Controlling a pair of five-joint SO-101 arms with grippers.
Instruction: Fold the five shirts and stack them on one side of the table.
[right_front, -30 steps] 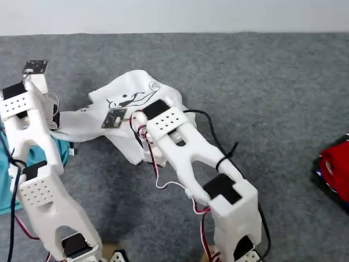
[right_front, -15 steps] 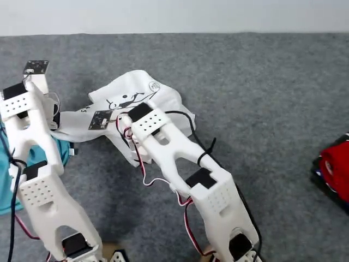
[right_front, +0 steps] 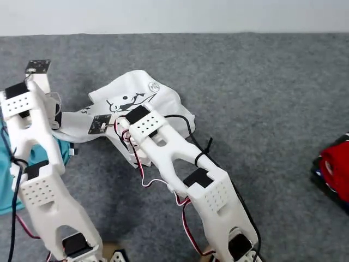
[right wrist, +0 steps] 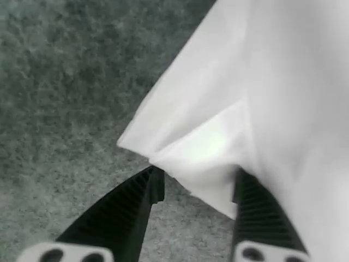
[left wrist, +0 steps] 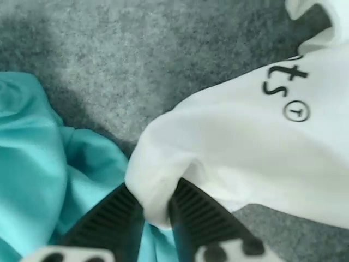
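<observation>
White shirt (right_front: 139, 93) crumpled on the grey bench (right_front: 262, 98), left of centre, printed side up. Left pincer (left wrist: 155, 204) pinching a folded edge at the shirt's left end, over a teal shirt (left wrist: 38, 158) lying at the bench's left edge. Right pincer (right wrist: 193, 188) spread at the white shirt's near side, a corner of the cloth between its fingers (right wrist: 125, 207). Red garment (right_front: 334, 166) well apart, at the right edge.

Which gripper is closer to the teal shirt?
Left. The left gripper pinches the white shirt right beside the teal shirt; the right gripper is farther off, at the white shirt's other corner.
</observation>
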